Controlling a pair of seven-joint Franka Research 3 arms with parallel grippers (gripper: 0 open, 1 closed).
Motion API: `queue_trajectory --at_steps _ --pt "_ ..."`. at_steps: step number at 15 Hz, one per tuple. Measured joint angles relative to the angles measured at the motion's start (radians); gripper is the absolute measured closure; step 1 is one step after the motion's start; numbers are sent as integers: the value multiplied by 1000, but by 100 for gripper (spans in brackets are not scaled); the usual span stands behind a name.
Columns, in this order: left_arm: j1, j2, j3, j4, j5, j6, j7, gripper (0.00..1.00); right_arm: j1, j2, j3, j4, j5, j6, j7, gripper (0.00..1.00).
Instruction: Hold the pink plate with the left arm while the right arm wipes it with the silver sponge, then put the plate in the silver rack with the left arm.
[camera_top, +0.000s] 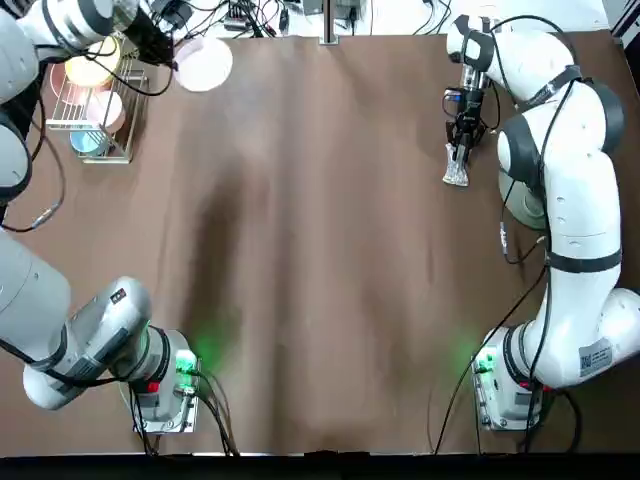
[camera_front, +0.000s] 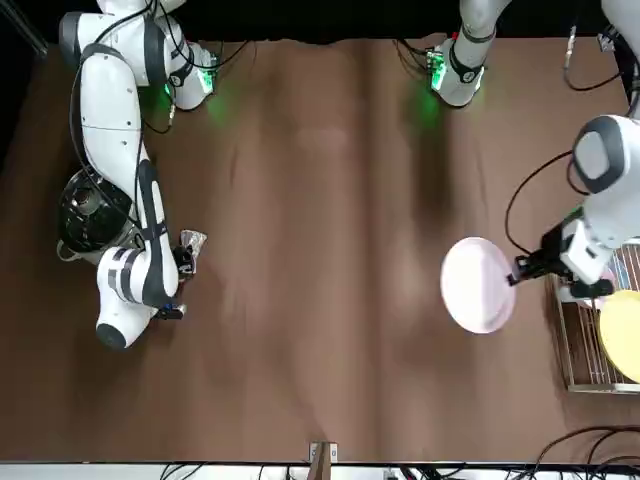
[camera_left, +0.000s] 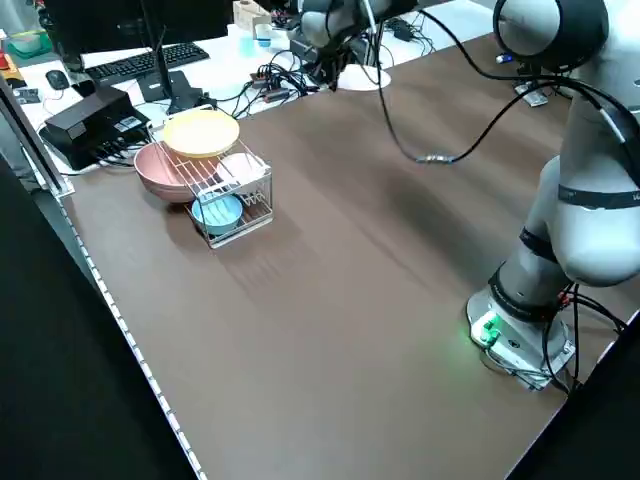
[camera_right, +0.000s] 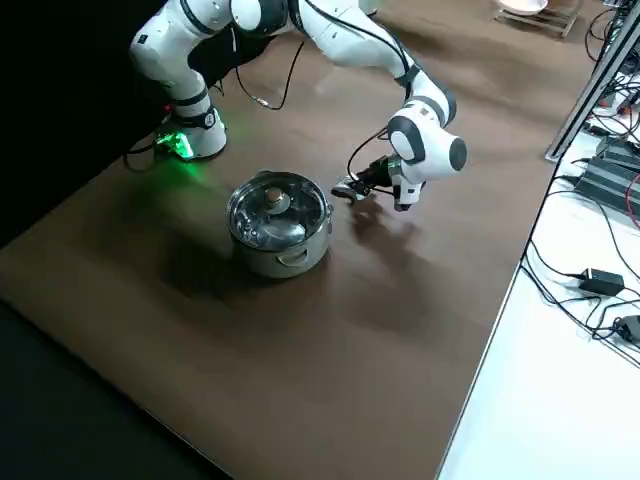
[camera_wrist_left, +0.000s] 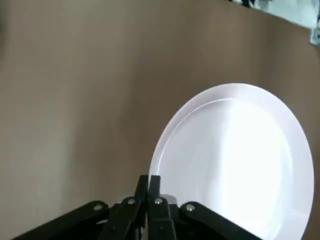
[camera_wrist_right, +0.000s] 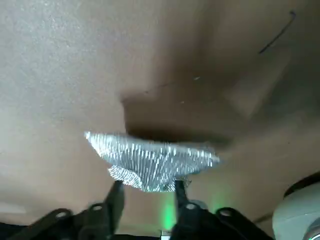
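The pale pink plate (camera_top: 203, 62) hangs above the table at the far left, just right of the silver rack (camera_top: 118, 152). My left gripper (camera_top: 172, 55) is shut on the plate's rim; the left wrist view shows the closed fingertips (camera_wrist_left: 148, 182) at the edge of the plate (camera_wrist_left: 235, 160). From the front, the plate (camera_front: 478, 285) is tilted and sits beside the rack (camera_front: 585, 345). At the far right, my right gripper (camera_top: 458, 158) points down, partly open around the silver sponge (camera_top: 456, 175). The sponge (camera_wrist_right: 150, 157) is low over the table, between the fingers.
The rack holds a cream-yellow plate (camera_left: 201, 132), a pink bowl (camera_left: 160, 172) and a pale blue dish (camera_left: 217, 212). A lidded steel pot (camera_right: 278, 222) stands near the right arm. Cables and a keyboard lie beyond the table's far edge.
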Motion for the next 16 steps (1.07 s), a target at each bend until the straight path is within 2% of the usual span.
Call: queue_trajectory --at_steps 2,3,5,6,9,11,13,16 --pt "36 1 0 2 -5 -3 4 97 0 -5 0 3 0 -17 -2 28" --pt "46 2 0 7 -5 -4 4 97 0 -11 0 7 0 -36 -2 23" --pt "78 3 1 31 -5 -4 2 97 1 -34 -4 48 -1 -129 -3 5" --pt "101 3 2 45 -5 -4 2 97 1 -49 -10 87 -2 -183 -3 0" --pt "179 19 7 86 -3 -10 5 97 2 -107 -62 261 -30 -316 -3 0" --pt "209 54 33 128 23 -10 6 97 5 -162 -102 347 -37 -334 -2 0" --pt "218 103 64 186 36 -10 5 97 5 -237 -121 380 -38 -332 -2 0" --pt "217 161 115 254 39 -8 -8 97 11 -310 -122 383 -39 -335 -1 0"
